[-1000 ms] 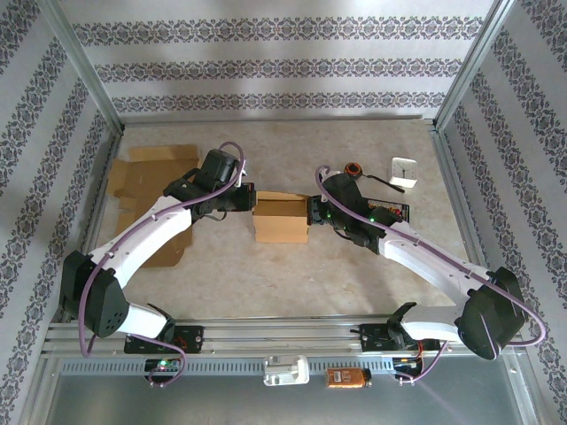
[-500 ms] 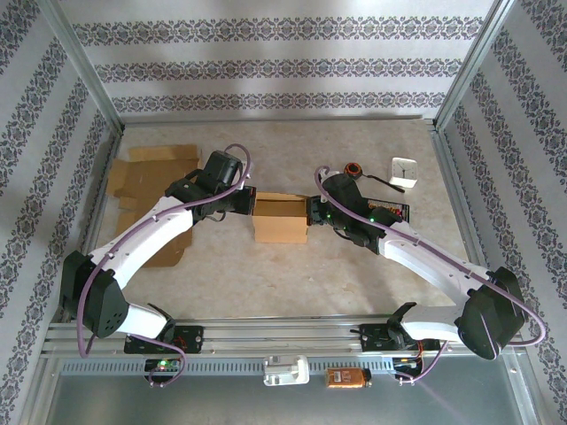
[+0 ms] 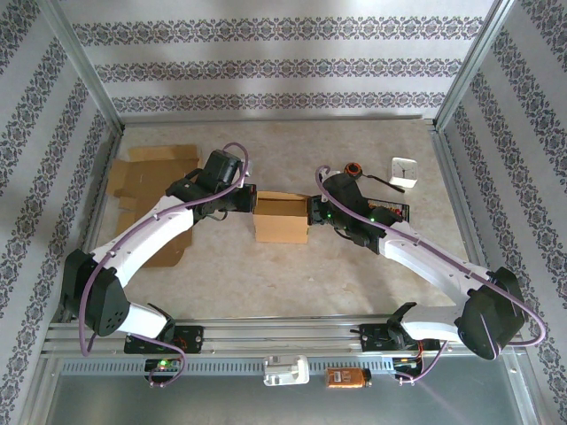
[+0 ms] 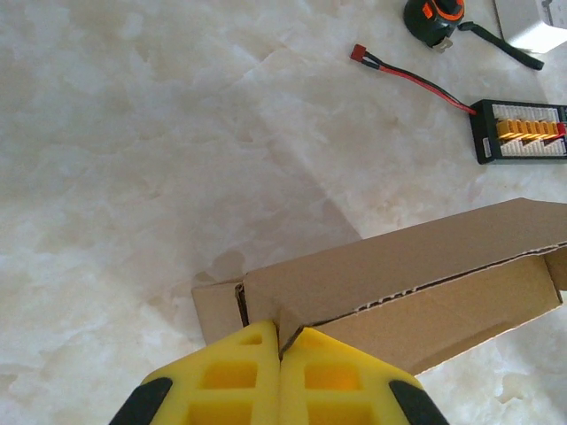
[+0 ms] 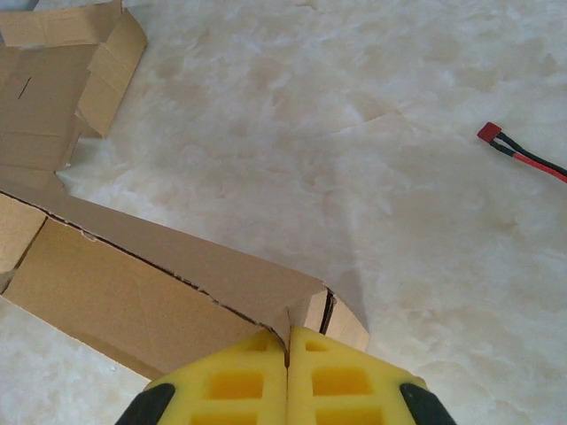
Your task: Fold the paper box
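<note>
Both hands pinch opposite ends of the box, mid-fold.
Brown corrugated cardboard box (image 3: 281, 217) sits mid pale marbled tabletop (image 3: 354, 274), its long top flap partly down and the seam not flush. Left hand (image 4: 279, 341) is clamped tight on the left end wall's edge, and right hand (image 5: 287, 341) likewise on the right end. The step looks like squaring the end walls. The next move probably calls for an even grip on both ends while the flap is pressed flat and tucked.

1. One paper box (image 3: 282, 217).
2. One pile of flattened cardboard (image 3: 146, 177) (number of sheets unclear).
3. Two grippers: left gripper (image 4: 280, 331), right gripper (image 5: 287, 336).
4. One white clock (image 3: 404, 170).
5. One tape measure (image 4: 434, 13).
6. One connector board (image 4: 523, 131), with one red-black cable (image 4: 407, 75).
</note>
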